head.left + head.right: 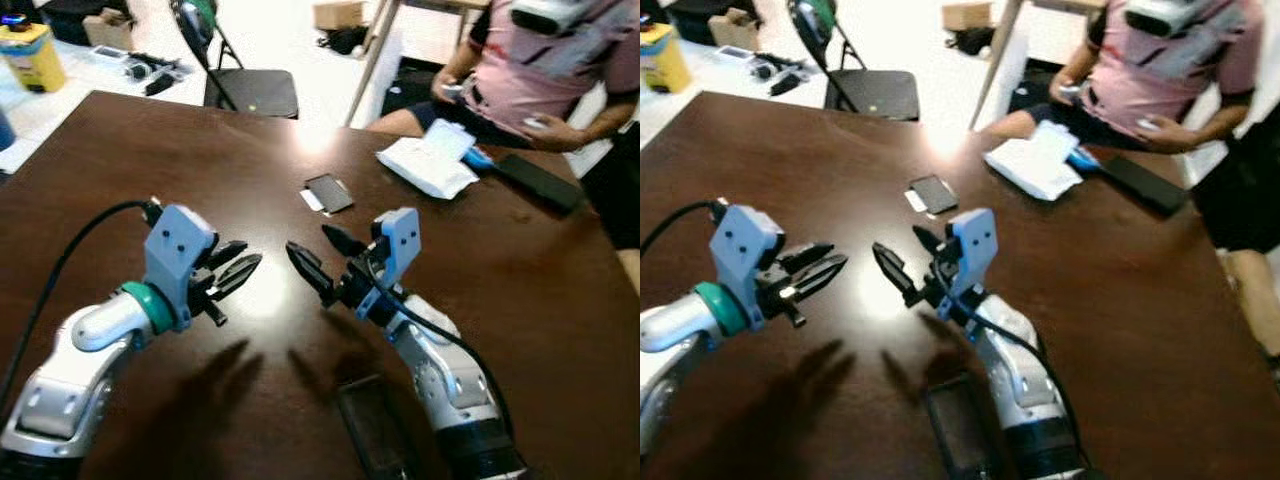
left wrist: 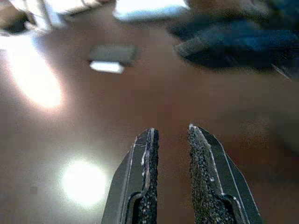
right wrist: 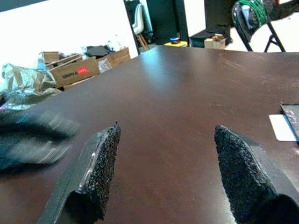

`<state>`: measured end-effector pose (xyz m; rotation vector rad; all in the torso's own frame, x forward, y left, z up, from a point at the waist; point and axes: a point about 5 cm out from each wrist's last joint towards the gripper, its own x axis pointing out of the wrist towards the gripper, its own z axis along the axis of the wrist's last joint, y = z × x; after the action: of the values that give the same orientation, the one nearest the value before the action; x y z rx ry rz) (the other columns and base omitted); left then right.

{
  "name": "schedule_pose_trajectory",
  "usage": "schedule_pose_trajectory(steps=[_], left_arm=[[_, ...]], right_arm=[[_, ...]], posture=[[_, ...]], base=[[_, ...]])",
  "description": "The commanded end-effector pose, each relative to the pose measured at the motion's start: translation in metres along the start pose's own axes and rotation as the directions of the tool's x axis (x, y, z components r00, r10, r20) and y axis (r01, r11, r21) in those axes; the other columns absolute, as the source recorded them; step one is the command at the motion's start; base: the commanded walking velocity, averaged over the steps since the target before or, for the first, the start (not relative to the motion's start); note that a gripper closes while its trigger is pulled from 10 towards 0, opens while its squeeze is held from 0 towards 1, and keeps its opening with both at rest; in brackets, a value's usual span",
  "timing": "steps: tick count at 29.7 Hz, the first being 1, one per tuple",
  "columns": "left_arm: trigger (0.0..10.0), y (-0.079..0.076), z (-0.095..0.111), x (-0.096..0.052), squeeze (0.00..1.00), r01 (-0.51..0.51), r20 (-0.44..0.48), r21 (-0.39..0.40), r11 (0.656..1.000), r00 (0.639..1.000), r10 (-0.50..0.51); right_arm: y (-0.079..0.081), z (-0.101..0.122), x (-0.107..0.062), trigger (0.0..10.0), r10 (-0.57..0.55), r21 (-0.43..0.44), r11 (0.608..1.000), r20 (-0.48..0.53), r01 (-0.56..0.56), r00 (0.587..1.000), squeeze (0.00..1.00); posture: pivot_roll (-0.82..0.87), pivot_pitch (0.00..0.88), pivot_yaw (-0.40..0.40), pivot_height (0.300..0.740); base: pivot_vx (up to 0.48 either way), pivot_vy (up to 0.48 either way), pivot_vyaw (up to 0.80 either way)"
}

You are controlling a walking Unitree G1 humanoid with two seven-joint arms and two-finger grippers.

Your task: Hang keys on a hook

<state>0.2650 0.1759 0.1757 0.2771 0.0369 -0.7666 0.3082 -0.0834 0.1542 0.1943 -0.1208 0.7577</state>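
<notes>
My left gripper [image 1: 252,253] hovers low over the dark brown table [image 1: 120,170], pointing right. Its fingers [image 2: 145,154] stand a narrow gap apart with nothing between them. My right gripper [image 1: 307,238] faces it from the right, a short way off, wide open and empty. Its pads [image 3: 105,154] frame bare tabletop. A small dark flat card with a white slip [image 1: 328,192] lies on the table just beyond the two grippers.
A person [image 1: 560,70] sits at the table's far right corner. In front of them lie a white packet [image 1: 430,162] and a long black device [image 1: 540,180]. A dark flat object [image 1: 370,430] lies near my right arm. A folding chair [image 1: 250,92] stands behind the far edge.
</notes>
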Motion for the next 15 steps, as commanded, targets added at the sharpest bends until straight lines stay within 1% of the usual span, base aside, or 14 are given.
schedule_pose_trajectory(steps=[1, 2, 3, 5, 9, 11, 13, 14, 15], left_arm=[[10.0, -0.010, -0.005, -0.004, 0.00, 0.100, -0.026, -0.014, 0.995, 0.995, -0.101], [10.0, -0.010, -0.005, -0.004, 0.00, 0.100, -0.026, -0.014, 0.995, 0.995, -0.101], [10.0, -0.011, -0.011, -0.009, 0.00, 0.136, -0.058, -0.010, 0.991, 0.989, -0.137], [10.0, -0.010, -0.023, -0.013, 0.00, 0.170, -0.103, -0.001, 0.985, 0.980, -0.169], [10.0, -0.010, -0.025, -0.013, 0.00, 0.177, -0.112, 0.009, 0.984, 0.978, -0.175], [10.0, -0.010, -0.026, -0.014, 0.00, 0.203, -0.119, 0.030, 0.979, 0.973, -0.198], [10.0, -0.010, -0.026, -0.014, 0.00, 0.203, -0.119, 0.030, 0.979, 0.973, -0.198], [10.0, -0.010, -0.027, -0.014, 0.00, 0.229, -0.131, 0.044, 0.972, 0.966, -0.222], [10.0, -0.010, -0.027, -0.014, 0.00, 0.229, -0.131, 0.044, 0.972, 0.966, -0.222]], right_arm=[[-0.002, -0.003, -0.004, 10.0, -0.014, 0.016, 1.000, -0.003, 0.014, 1.000, 0.00], [-0.002, -0.003, -0.004, 10.0, -0.014, 0.016, 1.000, -0.003, 0.014, 1.000, 0.00], [-0.003, -0.002, -0.004, 10.0, -0.016, 0.017, 1.000, 0.000, 0.016, 1.000, 0.00], [-0.003, -0.002, -0.004, 10.0, -0.021, 0.017, 1.000, 0.004, 0.020, 1.000, 0.00], [-0.003, -0.002, -0.004, 10.0, -0.021, 0.016, 1.000, 0.004, 0.021, 1.000, 0.00], [-0.005, -0.001, -0.005, 10.0, -0.029, -0.003, 1.000, 0.003, 0.029, 1.000, 0.00], [-0.005, -0.001, -0.005, 10.0, -0.029, -0.003, 1.000, 0.003, 0.029, 1.000, 0.00], [-0.009, 0.000, -0.007, 10.0, -0.042, -0.017, 0.999, 0.001, 0.042, 0.999, 0.00], [-0.009, 0.000, -0.007, 10.0, -0.042, -0.017, 0.999, 0.001, 0.042, 0.999, 0.00]], posture=[[0.07, 0.000, 0.069, 0.740], [0.07, 0.000, 0.069, 0.740], [0.07, 0.000, 0.069, 0.740], [0.07, 0.000, 0.071, 0.740], [0.07, 0.000, 0.071, 0.740], [0.07, 0.000, 0.070, 0.740], [0.07, 0.000, 0.070, 0.740], [0.07, 0.000, 0.069, 0.740], [0.07, 0.000, 0.069, 0.740]], base=[[0.000, 0.000, 0.00], [0.000, 0.000, 0.00], [0.000, 0.000, 0.00], [0.000, 0.000, 0.00], [0.000, 0.000, 0.00], [0.000, 0.000, 0.00], [0.000, 0.000, 0.00], [0.000, 0.000, 0.00], [0.000, 0.000, 0.00]])
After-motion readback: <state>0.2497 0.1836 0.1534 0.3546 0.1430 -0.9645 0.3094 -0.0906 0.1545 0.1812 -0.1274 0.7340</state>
